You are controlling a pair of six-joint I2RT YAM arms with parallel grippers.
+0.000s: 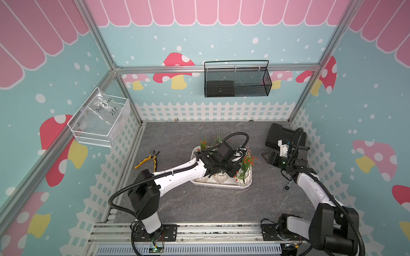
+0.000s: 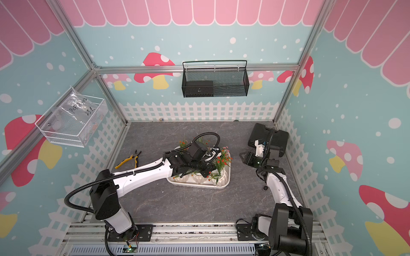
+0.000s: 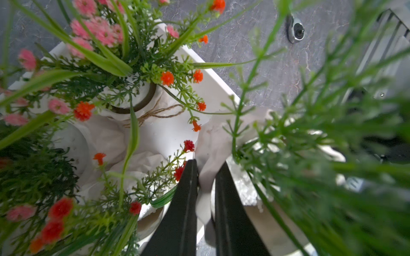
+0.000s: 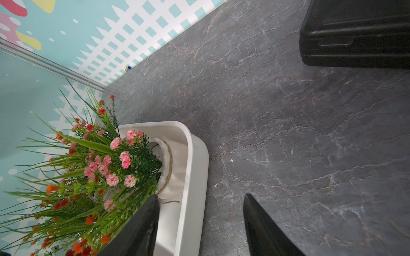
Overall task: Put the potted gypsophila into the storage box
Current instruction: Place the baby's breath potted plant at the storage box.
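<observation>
Left gripper [image 3: 207,163]: pinched tight on a potted gypsophila [image 3: 213,137] by its white rim.
Right gripper [image 4: 200,196]: spread, empty (just right of the storage box [image 1: 213,183]).
Pots: clustered inside the storage box, centre of the tabletop [image 1: 177,199].

Black handwriting on the clear plastic bag [image 1: 101,108] inside the white wire basket [image 1: 95,135] reads roughly "Pet 8002" and "25".

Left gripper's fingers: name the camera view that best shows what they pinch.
The left wrist view: the fingers of the left gripper are shut on the white rim of a white ribbed pot of gypsophila. In both top views the left arm and foliage hide that grip; the right wrist view misses it.
</observation>
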